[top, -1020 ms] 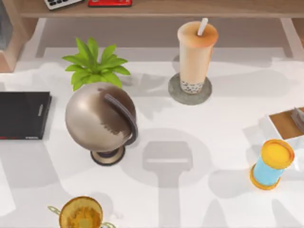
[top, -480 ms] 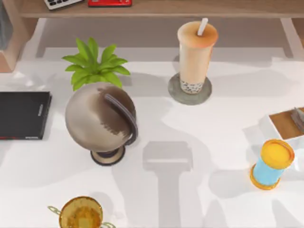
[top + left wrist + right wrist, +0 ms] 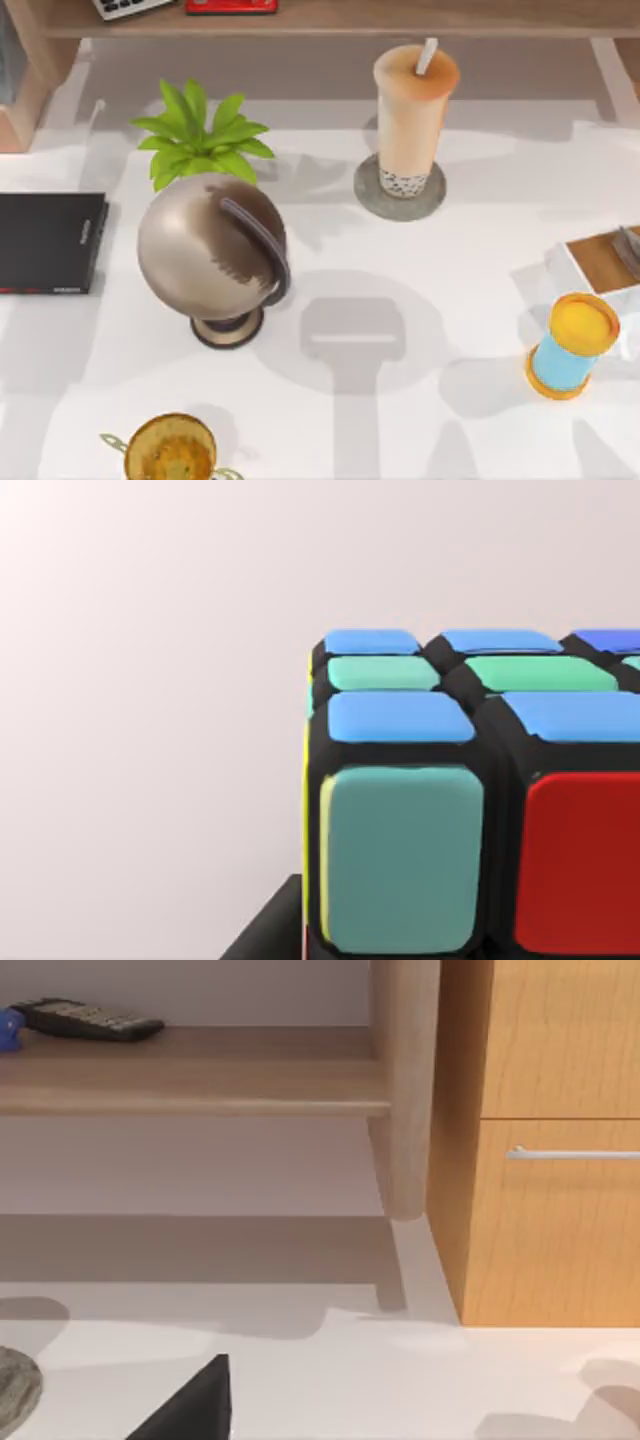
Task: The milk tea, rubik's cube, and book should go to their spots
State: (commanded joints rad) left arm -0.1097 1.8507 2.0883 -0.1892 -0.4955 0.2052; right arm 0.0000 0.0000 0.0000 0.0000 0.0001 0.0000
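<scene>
On coaster [image 3: 400, 196], milk tea [image 3: 411, 115].

No words or numbers can be read here. The black slab [image 3: 50, 243] at the left side of the table has tiny pale letters along its right edge and a thin red strip with small marks along its near edge, but they are too small to read. On the far shelf, the keypad thing [image 3: 130, 7] has little buttons, and the marks on them are too small to read too.
</scene>
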